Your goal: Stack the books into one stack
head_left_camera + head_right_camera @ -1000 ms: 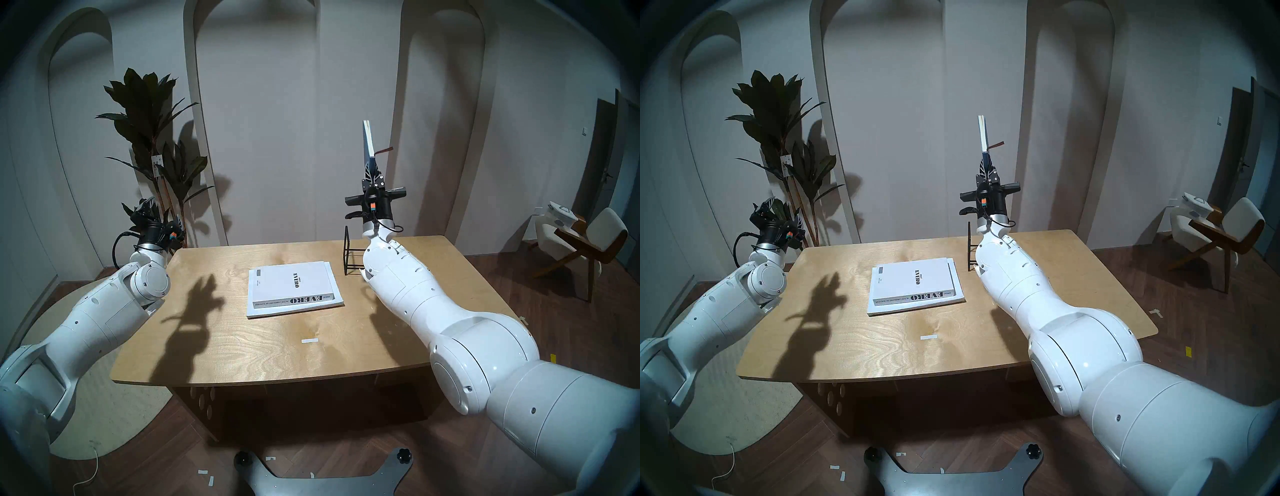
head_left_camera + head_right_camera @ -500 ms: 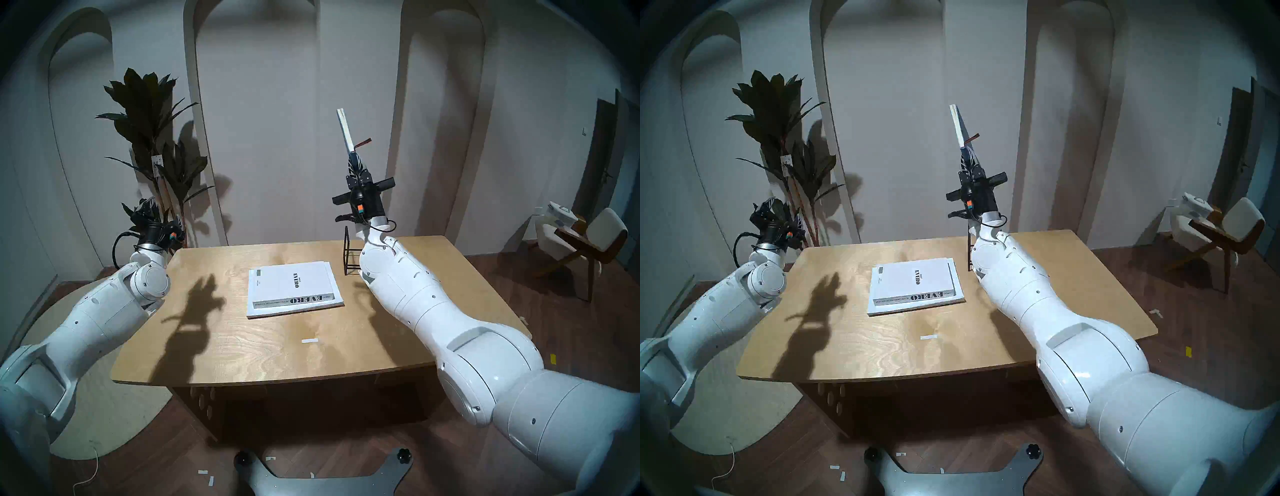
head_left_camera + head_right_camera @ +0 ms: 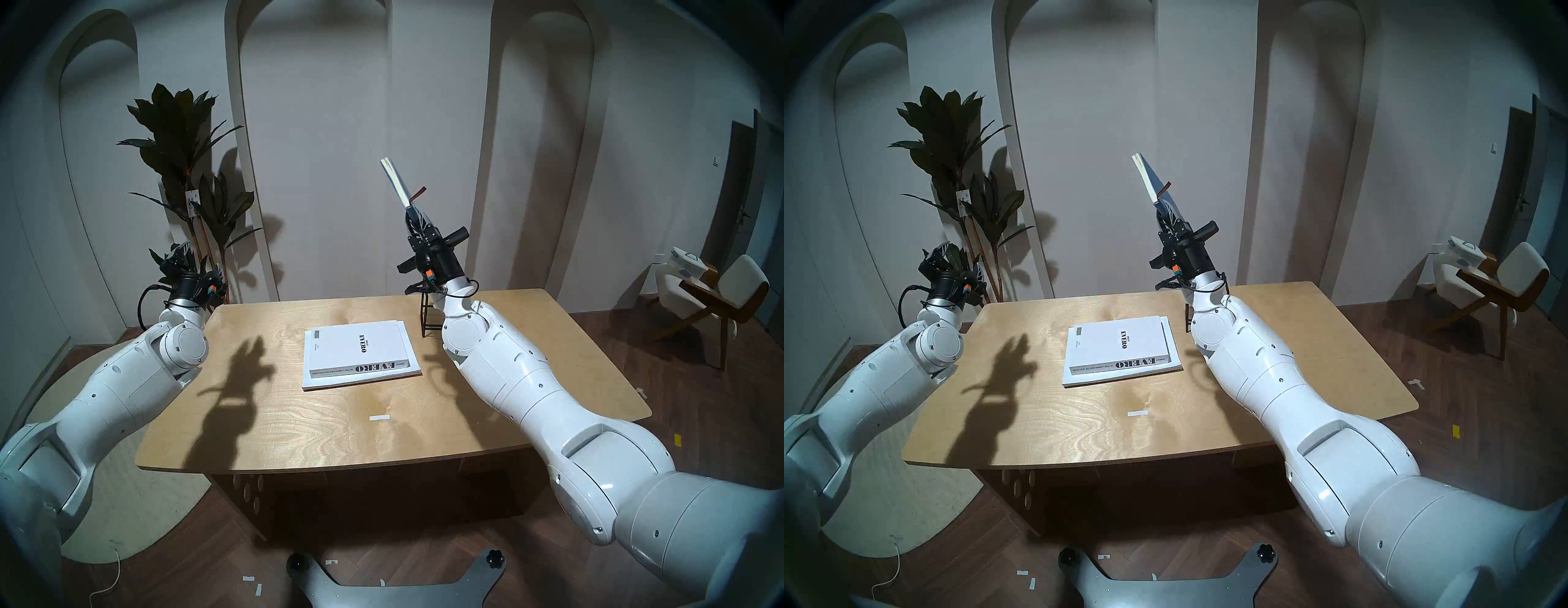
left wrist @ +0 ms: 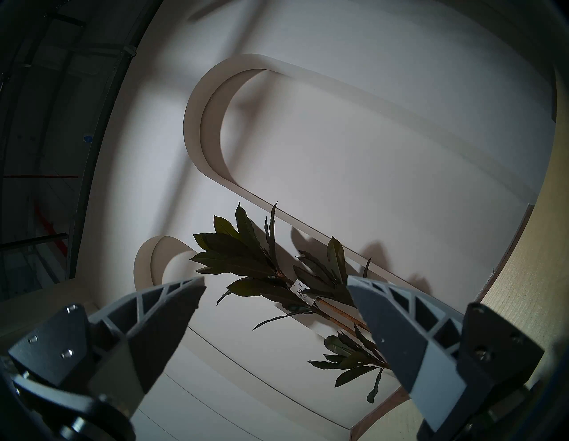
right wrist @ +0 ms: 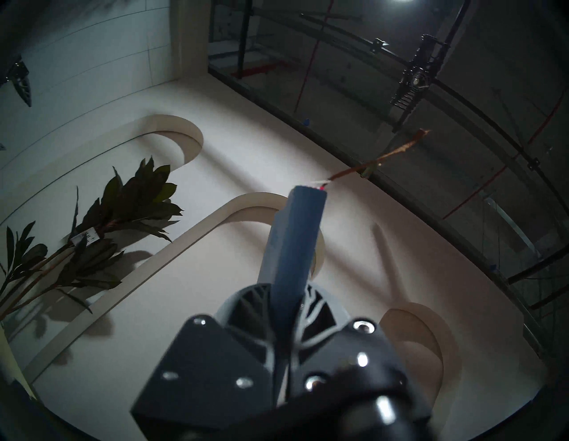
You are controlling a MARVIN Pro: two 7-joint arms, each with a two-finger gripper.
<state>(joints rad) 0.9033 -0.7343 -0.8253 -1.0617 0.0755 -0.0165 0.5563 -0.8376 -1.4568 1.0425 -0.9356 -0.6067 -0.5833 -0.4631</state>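
Observation:
The thick white "EVERO" book [image 3: 360,346] [image 3: 1121,344] lies flat on the thin white booklet [image 3: 413,368] [image 3: 1174,365] at the table's middle. My right gripper [image 3: 415,216] [image 3: 1166,212] is shut on the blue notebook [image 3: 396,182] [image 3: 1148,180] [image 5: 292,243] and holds it edge-up, high above the table's back, leaning left; its brown ribbon [image 3: 418,193] [image 5: 378,160] sticks out. My left gripper [image 3: 180,254] [image 4: 275,283] is open and empty, raised off the table's back left corner.
A black wire stand [image 3: 426,312] stands at the table's back, right of the books, partly behind my right arm. A potted plant [image 3: 182,140] stands behind my left gripper. A white tape strip [image 3: 379,418] lies on the wooden table [image 3: 297,424]. A chair [image 3: 717,297] is far right.
My right gripper has swung left with the blue notebook, tilting it from near upright to leaning left, and lowered a little. The left arm and the two stacked books have not moved.

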